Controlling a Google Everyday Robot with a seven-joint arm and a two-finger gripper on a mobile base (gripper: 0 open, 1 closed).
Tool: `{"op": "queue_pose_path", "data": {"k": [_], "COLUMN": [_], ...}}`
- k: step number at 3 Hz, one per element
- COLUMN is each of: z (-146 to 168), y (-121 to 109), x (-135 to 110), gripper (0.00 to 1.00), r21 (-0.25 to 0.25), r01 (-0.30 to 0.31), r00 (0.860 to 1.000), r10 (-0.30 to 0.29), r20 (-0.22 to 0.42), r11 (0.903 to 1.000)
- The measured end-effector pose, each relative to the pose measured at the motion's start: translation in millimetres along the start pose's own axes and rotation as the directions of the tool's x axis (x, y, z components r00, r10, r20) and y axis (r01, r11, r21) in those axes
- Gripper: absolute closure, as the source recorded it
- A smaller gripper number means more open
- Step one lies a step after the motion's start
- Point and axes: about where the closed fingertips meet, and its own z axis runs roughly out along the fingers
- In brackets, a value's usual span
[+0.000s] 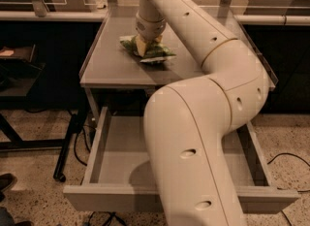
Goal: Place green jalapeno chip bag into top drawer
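Smooth plastic tool on the crinkled bag; matt grey metal drawer.

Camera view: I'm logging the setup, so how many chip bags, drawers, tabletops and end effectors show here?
Chip bags: 1, the green bag, lying on the tabletop
Drawers: 1, the drawer, pulled open
Tabletops: 1, the tabletop
End effectors: 1, the end effector, down on the green bag
Total: 4
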Motion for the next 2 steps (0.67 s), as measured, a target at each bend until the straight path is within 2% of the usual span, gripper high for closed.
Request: {"op": "queue_pose_path", "data": {"k": [1,2], "z": [-30,-77], "y": [-12,-2], "x": [7,21], "gripper": [1.0,1.0], "r21": [0.052,0.104], "r01": [0.04,0.109], "r00": [0.995,0.954], "r10": [-0.045,-0.133], "r20": [0.091,0.269], "r11": [0.9978,0.9886]}}
